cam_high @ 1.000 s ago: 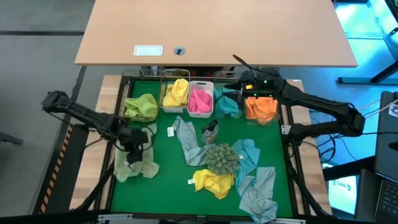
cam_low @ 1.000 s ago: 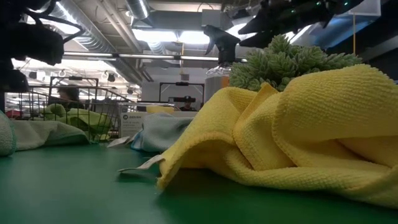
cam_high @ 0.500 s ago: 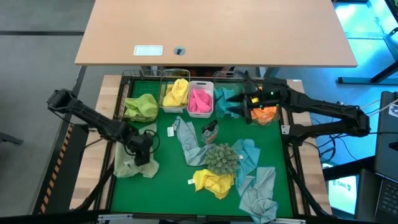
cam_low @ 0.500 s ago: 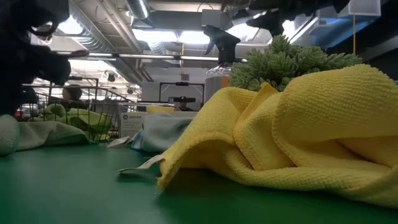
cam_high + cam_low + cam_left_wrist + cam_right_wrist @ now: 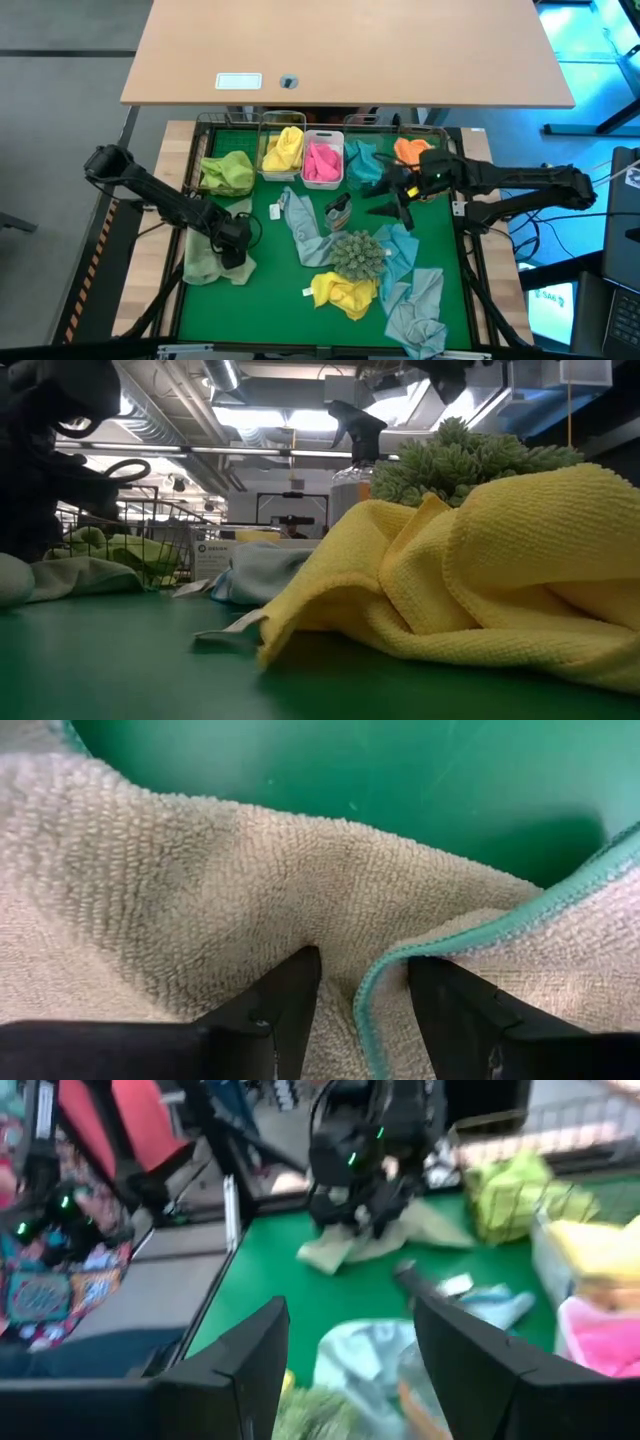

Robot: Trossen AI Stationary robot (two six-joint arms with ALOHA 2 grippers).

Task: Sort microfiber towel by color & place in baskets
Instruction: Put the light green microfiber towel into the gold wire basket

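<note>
Only the high view showed the whole green mat (image 5: 270, 300). The baskets (image 5: 322, 160) were lined in a row along its far edge, the row's long axis running left to right, holding green, yellow, pink, teal and orange towels. The left gripper (image 5: 232, 245) was pressed down on the beige towel (image 5: 205, 262) near the mat's left edge; the left wrist view showed its fingers (image 5: 290, 995) spread, straddling a teal-hemmed fold. The right gripper (image 5: 392, 202) hovered spread and empty above the mat, just before the teal basket. The low view was filled by the yellow towel (image 5: 470, 590) with the spray bottle (image 5: 352, 445) behind. No writing could be read.
</note>
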